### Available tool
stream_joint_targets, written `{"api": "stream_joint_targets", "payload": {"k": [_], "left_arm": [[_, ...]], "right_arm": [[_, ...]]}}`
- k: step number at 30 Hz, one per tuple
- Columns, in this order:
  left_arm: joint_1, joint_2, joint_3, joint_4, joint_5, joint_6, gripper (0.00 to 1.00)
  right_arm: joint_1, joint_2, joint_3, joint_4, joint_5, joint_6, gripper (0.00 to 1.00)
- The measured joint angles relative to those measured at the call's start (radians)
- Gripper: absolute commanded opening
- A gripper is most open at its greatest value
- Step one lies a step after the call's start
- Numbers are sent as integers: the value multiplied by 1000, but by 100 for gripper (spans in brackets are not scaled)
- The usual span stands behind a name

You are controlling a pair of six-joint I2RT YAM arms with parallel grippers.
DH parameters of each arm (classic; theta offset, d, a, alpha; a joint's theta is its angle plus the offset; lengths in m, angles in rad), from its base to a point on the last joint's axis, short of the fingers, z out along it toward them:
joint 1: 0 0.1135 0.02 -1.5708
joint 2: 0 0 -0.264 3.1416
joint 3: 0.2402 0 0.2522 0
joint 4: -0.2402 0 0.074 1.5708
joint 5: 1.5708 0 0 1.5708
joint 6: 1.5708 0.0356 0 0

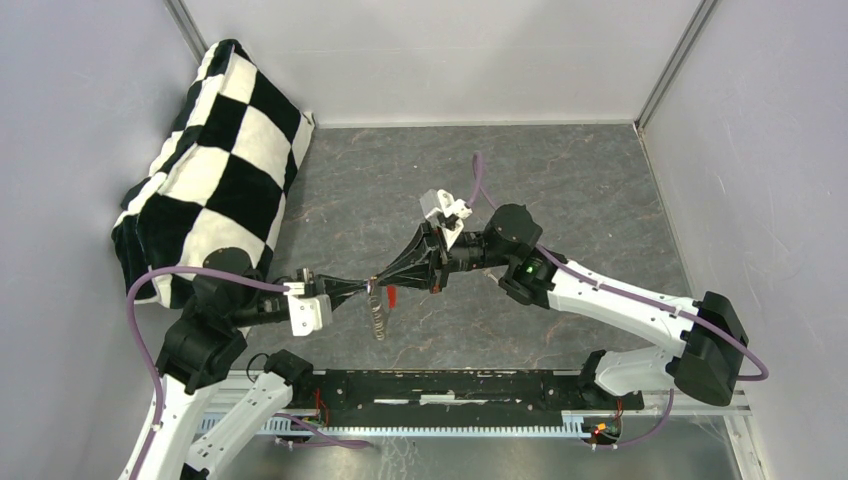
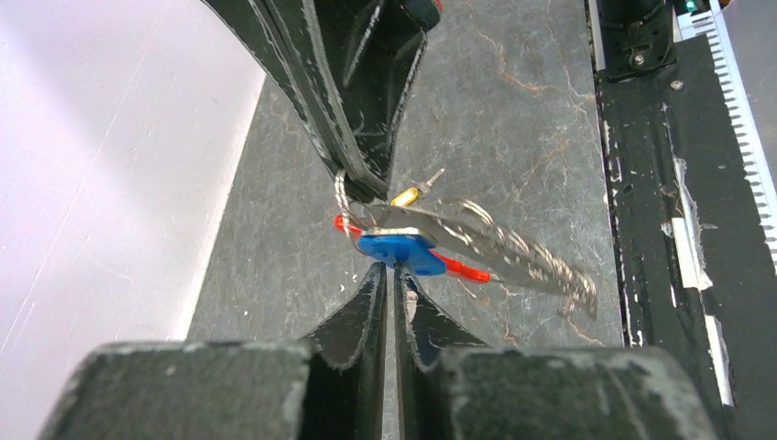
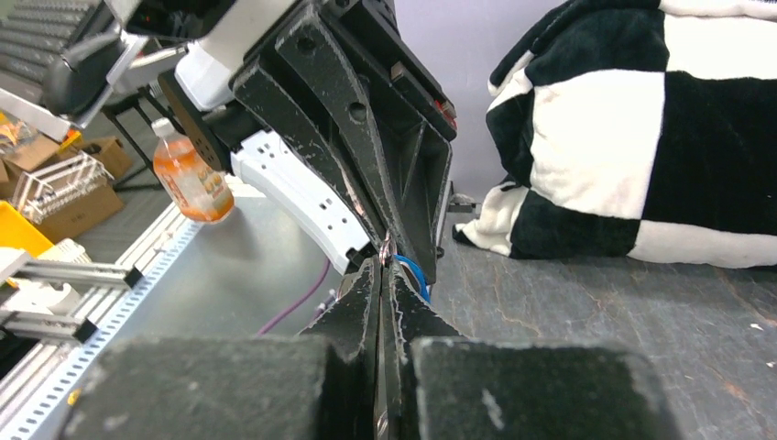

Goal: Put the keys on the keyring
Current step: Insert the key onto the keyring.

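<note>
Above the middle of the worktop (image 1: 560,190), both arms meet tip to tip and the whole bunch hangs in the air between them, well clear of the surface. From the left wrist view I read the left jaws as drawn nearly together and clamped on the head of the blue-capped key (image 2: 396,247). The right jaws, reaching in from the opposite side, are pressed fully together. A thin metal loop (image 2: 341,194) sits right at their tips, though I cannot tell whether they actually pinch it.

The keyring (image 2: 465,270) shows as a thin silver loop just by the blue cap, touching the bunch. The other keys (image 2: 513,257) fan out from it, blurred, and the yellow-capped key (image 2: 406,194) lies close beside the right tips. In the overhead view the metal blades dangle below the meeting point.

My judgement is that the task is well along: the keys are gathered at the ring, none lies loose on the worktop that I can see. What I cannot confirm is whether the blue one is threaded on or only held against the ring; that looks like what remains to be worked.
</note>
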Motion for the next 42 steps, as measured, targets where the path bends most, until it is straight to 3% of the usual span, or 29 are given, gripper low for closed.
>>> {"api": "stream_joint_targets", "payload": {"k": [3, 6, 11, 14, 18, 26, 33, 42], "left_arm": [[0, 2, 1, -14, 0, 25, 14], [0, 10, 10, -25, -3, 36, 38], [0, 9, 46, -31, -27, 37, 62], [0, 5, 73, -27, -36, 20, 68], [0, -10, 98, 8, -50, -26, 67], [0, 6, 100, 113, -13, -102, 46], [0, 66, 101, 132, 47, -103, 45], [0, 98, 102, 119, 108, -94, 25]], "right_arm": [[-2, 0, -25, 84, 15, 61, 0], [-2, -1, -56, 170, 35, 114, 0], [-3, -13, -120, 278, 75, 174, 0], [-3, -31, -146, 320, 92, 192, 0], [-3, -53, -163, 373, 100, 206, 0], [-3, -50, -181, 446, 102, 241, 0], [-3, -35, -182, 451, 99, 243, 0], [-3, -27, -182, 416, 82, 232, 0]]}}
